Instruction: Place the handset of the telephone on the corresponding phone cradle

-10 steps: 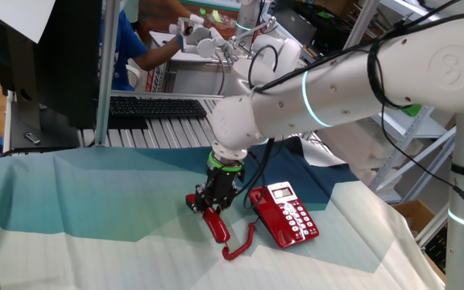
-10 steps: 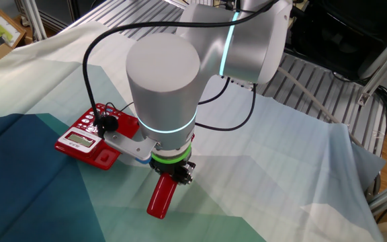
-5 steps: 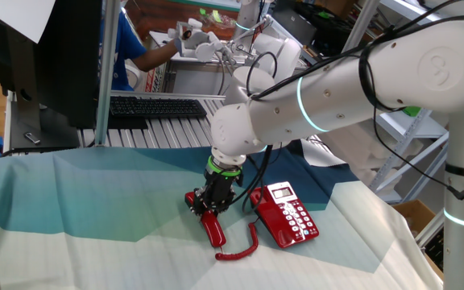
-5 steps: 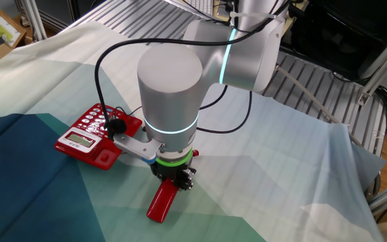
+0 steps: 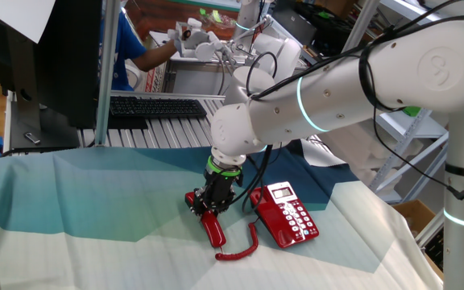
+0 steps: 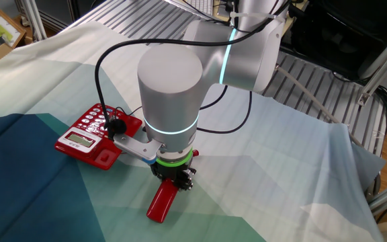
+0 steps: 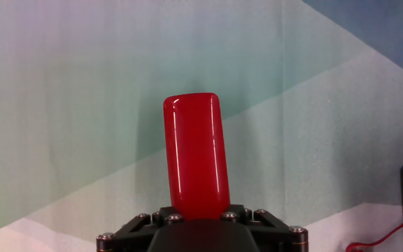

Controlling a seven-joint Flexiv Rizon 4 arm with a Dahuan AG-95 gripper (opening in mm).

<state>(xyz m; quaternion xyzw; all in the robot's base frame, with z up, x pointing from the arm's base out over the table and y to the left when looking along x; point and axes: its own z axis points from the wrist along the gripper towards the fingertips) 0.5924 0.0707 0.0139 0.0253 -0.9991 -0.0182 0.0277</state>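
Right, your gripper (image 5: 209,211) is straddling the handset (image 5: 212,227), grip unconfirmed; glossy plastic is looking slippery, telephone (image 5: 284,214) sitting at three o'clock.

no readable text, telephone (image 5: 284,214) button markings too small

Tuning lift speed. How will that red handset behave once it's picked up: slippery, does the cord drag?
The handset looks like glossy hard plastic, so probably stiff but somewhat slippery. Its coiled cord lies slack on the cloth and will likely stretch and tug lightly toward the phone. Its rounded ends may let it pivot in the gripper.
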